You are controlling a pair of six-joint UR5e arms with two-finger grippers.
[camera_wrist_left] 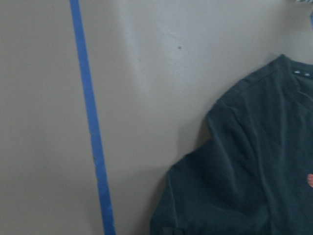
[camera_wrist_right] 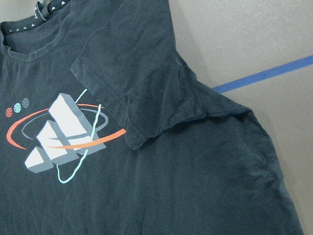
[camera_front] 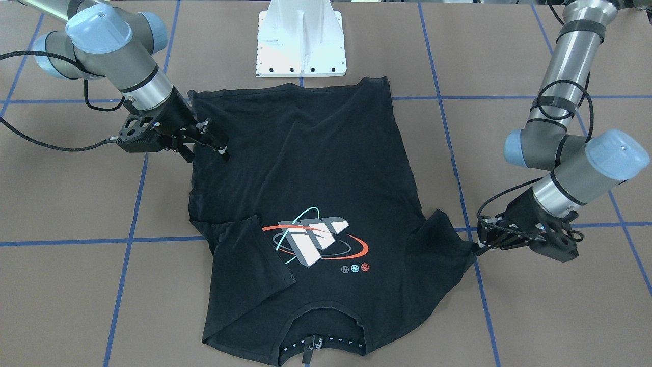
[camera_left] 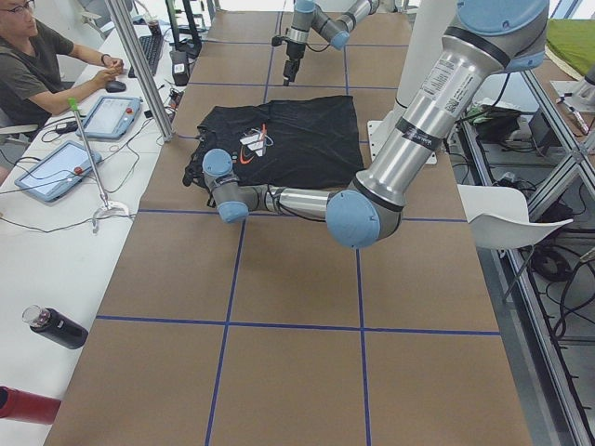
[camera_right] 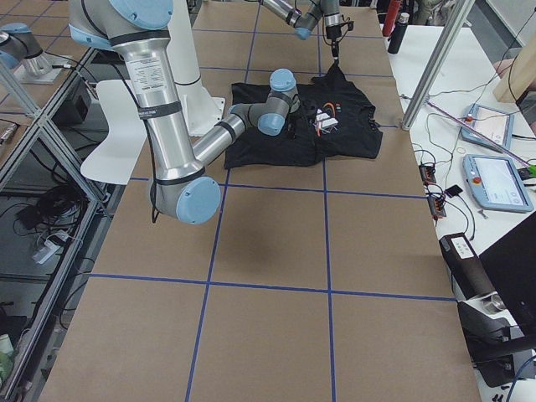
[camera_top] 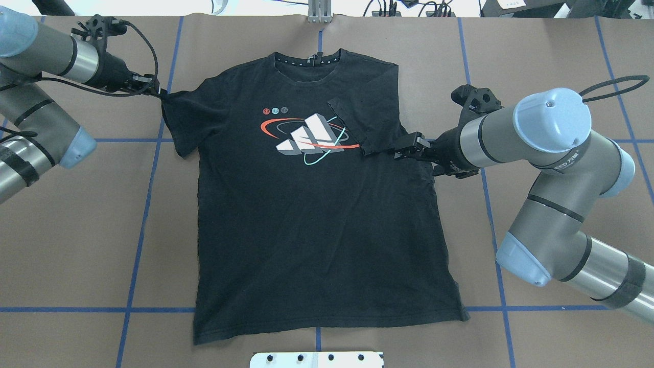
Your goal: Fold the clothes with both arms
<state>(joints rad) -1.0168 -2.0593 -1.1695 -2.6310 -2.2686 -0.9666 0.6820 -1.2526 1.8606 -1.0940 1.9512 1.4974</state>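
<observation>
The black T-shirt lies flat and logo-up on the brown table, its collar on the far side from the robot. One sleeve is folded in over the chest, beside the logo. My right gripper hovers open over the shirt's side edge just below that folded sleeve, with nothing between its fingers. The other sleeve is drawn out to a point, and my left gripper is shut on its tip. Neither wrist view shows fingers; the right wrist view shows the folded sleeve.
The white pedestal stands just beyond the shirt's hem. Blue tape lines cross the brown table. In the exterior left view a person sits at a side bench with tablets and bottles.
</observation>
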